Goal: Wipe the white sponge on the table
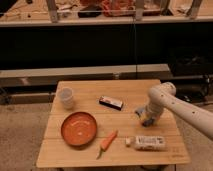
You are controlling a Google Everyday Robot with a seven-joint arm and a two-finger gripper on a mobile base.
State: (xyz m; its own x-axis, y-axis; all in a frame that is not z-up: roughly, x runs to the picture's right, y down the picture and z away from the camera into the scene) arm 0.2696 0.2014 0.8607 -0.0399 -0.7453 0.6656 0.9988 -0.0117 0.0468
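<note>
Gripper (146, 119) lowered over the right side of the table (75, 156), at the white sponge (140, 112).
Whether it grips the sponge, I cannot tell. A black-and-white bar (111, 102) and a white bottle (150, 143) carry labels that cannot be read; a carrot (108, 141), an orange plate (78, 128) and a white cup (66, 97) lie to the left.

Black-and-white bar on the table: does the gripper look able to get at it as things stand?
Probably yes. The gripper hangs low over the right side of the table, just right of the black-and-white bar. Only bare planks lie between them, and nothing covers the bar.
</note>
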